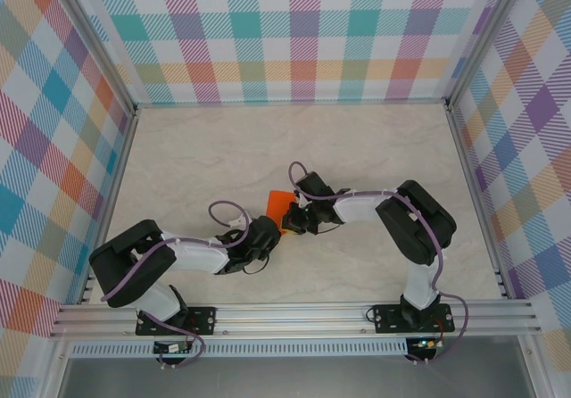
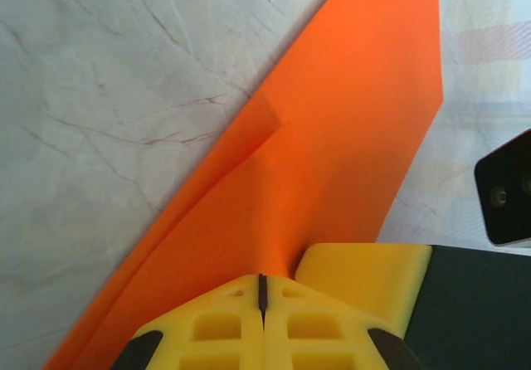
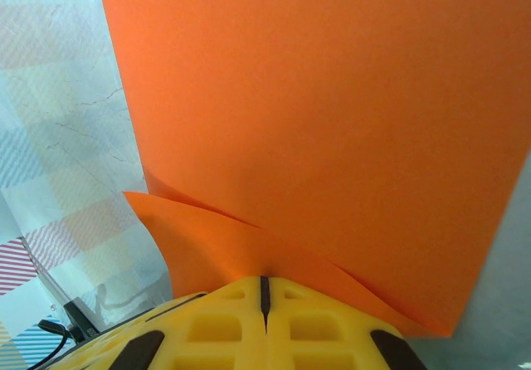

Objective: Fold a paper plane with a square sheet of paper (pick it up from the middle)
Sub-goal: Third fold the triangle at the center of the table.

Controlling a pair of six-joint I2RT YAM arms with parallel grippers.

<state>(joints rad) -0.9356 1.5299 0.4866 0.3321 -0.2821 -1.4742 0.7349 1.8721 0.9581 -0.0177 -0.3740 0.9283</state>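
Observation:
The orange sheet of paper (image 1: 277,203) is folded into layers and lies between the two arms near the middle of the table; from above only a small orange corner shows. My left gripper (image 1: 271,234) is shut on its lower edge. In the left wrist view the paper (image 2: 332,138) extends from the closed yellow fingertips (image 2: 262,280), with a creased flap on its left side. My right gripper (image 1: 292,222) is shut on the same paper just beside the left one. In the right wrist view the sheet (image 3: 315,113) spreads above the closed gripper (image 3: 265,283), its layers parting at the left.
The marble-patterned tabletop (image 1: 294,144) lies behind the grippers, inside checked walls (image 1: 294,32). One yellow finger of the right gripper (image 2: 369,275) and a black part of that arm (image 2: 506,192) sit close by in the left wrist view. An aluminium rail (image 1: 294,313) runs along the near edge.

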